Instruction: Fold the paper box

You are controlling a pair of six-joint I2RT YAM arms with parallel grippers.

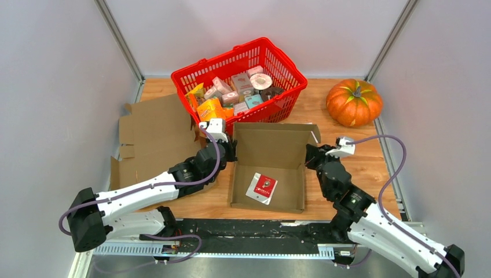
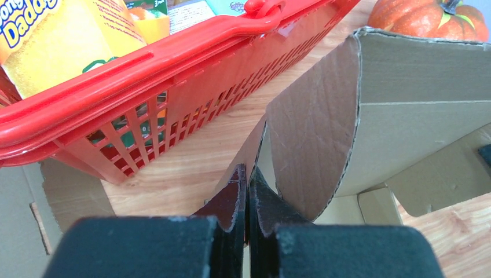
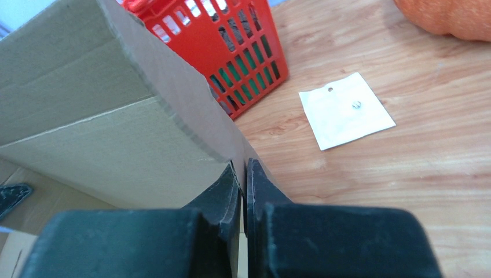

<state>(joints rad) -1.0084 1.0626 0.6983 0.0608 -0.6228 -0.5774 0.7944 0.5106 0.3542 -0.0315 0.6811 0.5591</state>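
The paper box (image 1: 272, 145) sits open at the centre of the top view on the wooden surface (image 1: 359, 168). Its far wall and side walls stand upright, and the near wall is low. A small red-and-white packet (image 1: 262, 188) lies flat on the box floor, towards the lower middle.

The left hand (image 1: 231, 152) is at the box's upper left corner. In the left wrist view its fingers (image 2: 231, 197) are pressed together with the left cardboard wall pinched between them. The right hand (image 1: 310, 159) is at the right wall, near the upper right corner. In the right wrist view its fingers (image 3: 263, 188) are likewise closed on the edge of the cardboard.

A red basket (image 1: 220, 58) full of small packaged goods stands just behind the box, in the upper middle of the frame. A pumpkin (image 1: 354, 102) rests at the upper right, well apart from the box. A flat cardboard sheet (image 1: 156, 139) lies to the left, partly under the left arm. In the right wrist view a white packet (image 3: 346, 110) lies flat on the wood beside the basket.
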